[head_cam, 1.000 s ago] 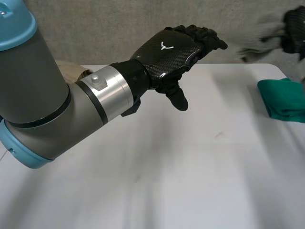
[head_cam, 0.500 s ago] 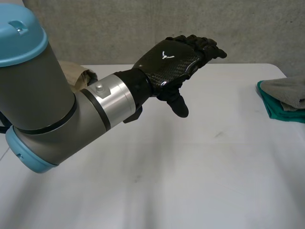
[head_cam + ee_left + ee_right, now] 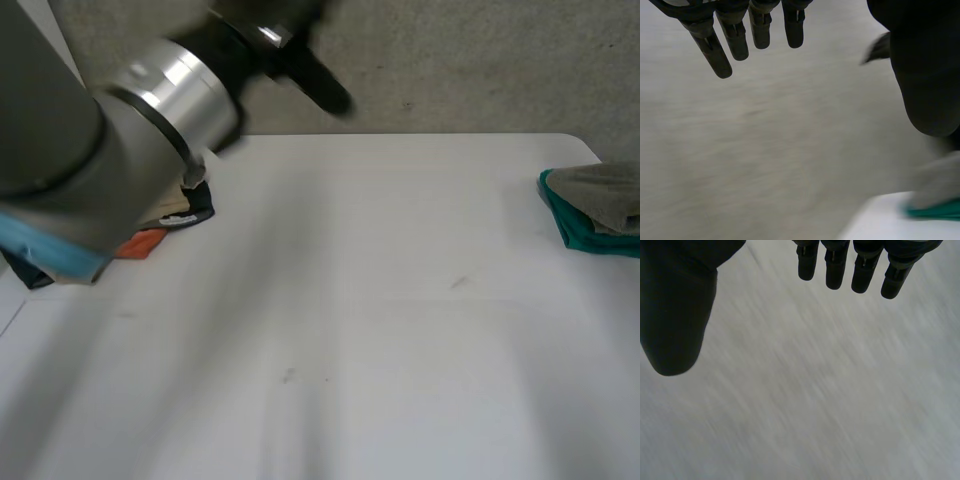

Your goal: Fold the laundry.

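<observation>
1. The task was judged to be partly done. At the right edge of the head view a grey cloth [image 3: 603, 192] was seen lying on a green cloth [image 3: 578, 234], the two stacked together near the table's [image 3: 380, 330] far right corner.
2. The rest of the laundry was found at the left of the frame: a small heap of clothes [image 3: 165, 225], partly hidden under the left arm [image 3: 90, 150], with orange, dark and pale pieces showing. It was judged not yet folded. The heap and the stack were well apart, with bare table between them and no garment laid out there for folding.
3. The left hand [image 3: 925, 70] was raised at the top of the head view, above the table's far edge. In its own wrist view its fingers [image 3: 715, 50] were seen straight and spread, the thumb set wide from them, and nothing was held.
4. The right hand [image 3: 675, 315] was seen in its wrist view with short straight fingers [image 3: 865, 270] and the thumb well apart from them. Nothing was grasped.
5. The green cloth looked neatly folded, with a rounded edge towards the table's middle. The grey cloth on it looked slightly rumpled. How the heap's pieces lay could not be made out.
</observation>
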